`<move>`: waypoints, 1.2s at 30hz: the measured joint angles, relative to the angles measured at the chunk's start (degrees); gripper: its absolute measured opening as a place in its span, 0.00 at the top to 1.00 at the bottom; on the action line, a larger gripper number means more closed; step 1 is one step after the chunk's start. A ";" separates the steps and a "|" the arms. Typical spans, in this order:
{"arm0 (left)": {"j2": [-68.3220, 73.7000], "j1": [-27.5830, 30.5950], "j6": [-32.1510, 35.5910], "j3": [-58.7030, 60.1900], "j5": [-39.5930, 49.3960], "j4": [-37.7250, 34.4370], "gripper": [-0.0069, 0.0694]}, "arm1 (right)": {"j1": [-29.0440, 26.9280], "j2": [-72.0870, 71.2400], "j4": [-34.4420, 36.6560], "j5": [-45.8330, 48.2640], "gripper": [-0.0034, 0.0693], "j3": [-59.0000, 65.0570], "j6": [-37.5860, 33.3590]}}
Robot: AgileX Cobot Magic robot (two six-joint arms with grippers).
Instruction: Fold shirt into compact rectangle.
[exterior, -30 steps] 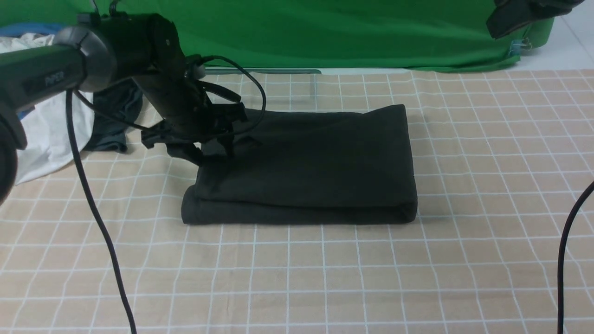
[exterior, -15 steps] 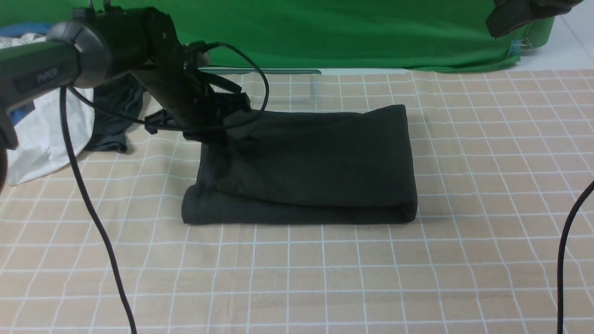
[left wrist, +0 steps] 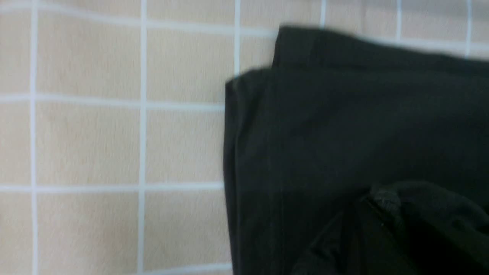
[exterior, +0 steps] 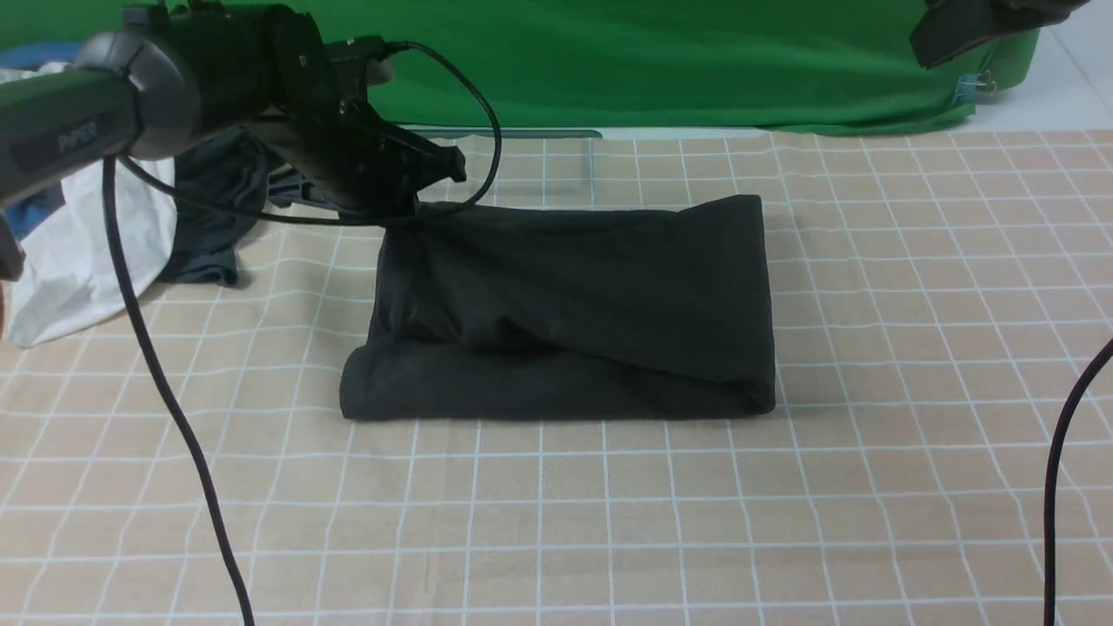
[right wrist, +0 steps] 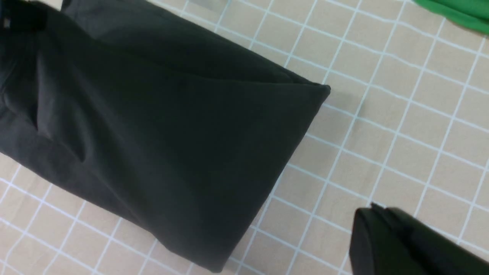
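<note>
Started far left with a white garment [exterior: 78, 252] slumped at the table's edge, and a smaller dark grey garment [exterior: 213, 226] crumpled just beside it. Followed the left arm [exterior: 87, 130] in from that side, with a black cable [exterior: 165, 391] dangling below it across the checked tablecloth [exterior: 609, 522].

Found the left gripper [exterior: 402, 202] clenched on the far left corner of the shirt [exterior: 574, 304]. Had that corner hoisted off the cloth, with the fabric drawn taut in a slanting ridge from the pinch down toward the near right corner.

Saw the shirt [left wrist: 324, 133] from the left wrist as stacked black layers, with a wad of cloth bunched close to the lens. Could not make out the fingers themselves there.

Placed the shirt mid-table as a folded black rectangle. Showed a thick rolled fold along the near edge, the right end lying flat and the far left corner raised. Passed the green backdrop [exterior: 652, 61] hanging behind.

Ended top right on the right gripper [exterior: 978, 26], high above the table and well apart from the shirt. Caught its fingertips [right wrist: 378, 233] from the right wrist, pressed together and gripping nothing, with the shirt [right wrist: 153, 133] folded below.
</note>
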 joint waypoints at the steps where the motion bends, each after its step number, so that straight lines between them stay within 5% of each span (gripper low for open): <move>1: 0.24 0.00 -0.56 0.00 -0.16 0.14 0.85 | 0.00 0.00 0.00 0.00 0.90 0.00 0.00; 9: 3.69 0.00 -2.48 0.05 -2.49 5.61 0.82 | 0.00 0.00 0.00 -0.22 0.90 0.00 -0.05; 12: 3.93 0.00 -2.68 0.11 -5.04 6.67 0.73 | 0.00 0.00 0.00 -0.22 0.90 0.00 -0.05; 17: 3.60 0.00 -2.69 0.11 -4.42 8.85 0.44 | 0.00 0.00 1.33 -0.22 0.90 0.00 -0.05; 20: 1.97 0.00 -4.10 -0.08 0.25 12.23 0.40 | 0.00 0.00 2.39 0.28 0.90 0.00 0.00; 24: -3.86 0.00 -5.00 0.00 8.36 11.60 0.57 | 0.00 0.00 3.18 0.61 0.90 0.00 0.09; 27: -9.98 0.00 0.03 3.82 9.40 3.10 0.82 | 0.00 0.00 3.29 0.64 0.90 0.00 0.23; 32: -12.73 -2.13 10.13 14.24 0.16 -11.69 0.90 | 0.00 0.00 3.46 0.66 0.90 0.00 0.28; 36: -8.74 -3.75 11.44 17.54 -3.31 -15.17 0.90 | 0.07 0.00 3.46 0.66 0.90 0.00 0.50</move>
